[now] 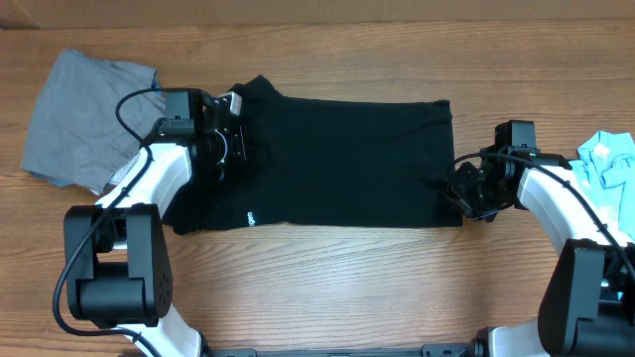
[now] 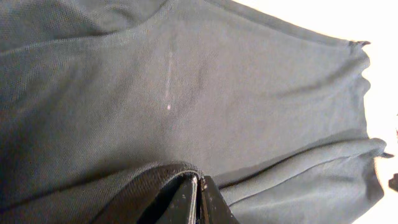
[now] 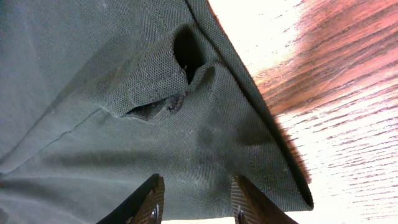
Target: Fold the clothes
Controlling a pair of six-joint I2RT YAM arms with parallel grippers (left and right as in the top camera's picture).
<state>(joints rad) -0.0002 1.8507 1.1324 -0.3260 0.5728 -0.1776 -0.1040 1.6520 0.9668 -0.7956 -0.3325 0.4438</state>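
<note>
L gripper (image 2: 199, 190): fingers pressed tight together at bottom centre of the left-wrist view, w/ a ridge of cloth pinched up between them. It's holding the black shirt (image 1: 337, 164) at its left-of-frame end.

R gripper (image 3: 199, 202): fingers part-way apart at the bottom of the right-wrist view, shirt corner lying across the gap. Can't tell if it bites or only straddles. In the overhead view it sits at the shirt's lower-right corner.

Shirt lies spread as a wide rectangle, centre of the overhead frame, on the wood table (image 1: 327, 288). Grey garment (image 1: 84, 119) is upper left, light-blue garment (image 1: 607, 164) at the right edge.

Doing it well (my read):
- R should clamp all layers of the corner before any lift.
- L's pinch looks thin and may slip, so keep the pull gentle.
- Move both ends together, low, cloth taut.
- The pucker (image 3: 180, 59) near R's corner will prob. crease unless flattened.

Writing: a small white mark (image 1: 251, 218) near the lower-left hem, too small to read. Nothing legible in the wrist views.
</note>
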